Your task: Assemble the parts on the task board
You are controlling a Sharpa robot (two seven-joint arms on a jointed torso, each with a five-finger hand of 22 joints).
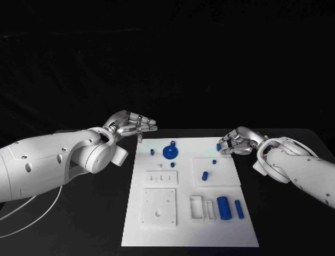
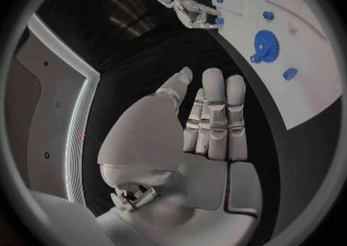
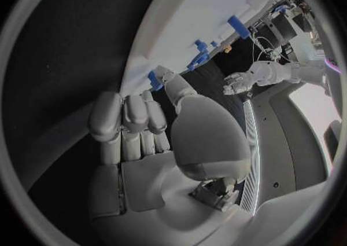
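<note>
The left hand point(image 1: 131, 126) is held empty, fingers straight and together, just left of the task board's point(image 1: 160, 234) far corner. A blue gear point(image 1: 170, 152) lies between the hands. A small blue part point(image 1: 221, 145) is between the right hand's open fingertips.

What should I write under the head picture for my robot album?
Two hands, left and right, hover at the far corners of the white board, which holds a blue gear.

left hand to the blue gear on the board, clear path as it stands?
Probably yes. The left hand hovers off the far left corner of the task board, holding nothing, and the blue gear lies nearby with just a small blue peg between them, easily passed over.
</note>
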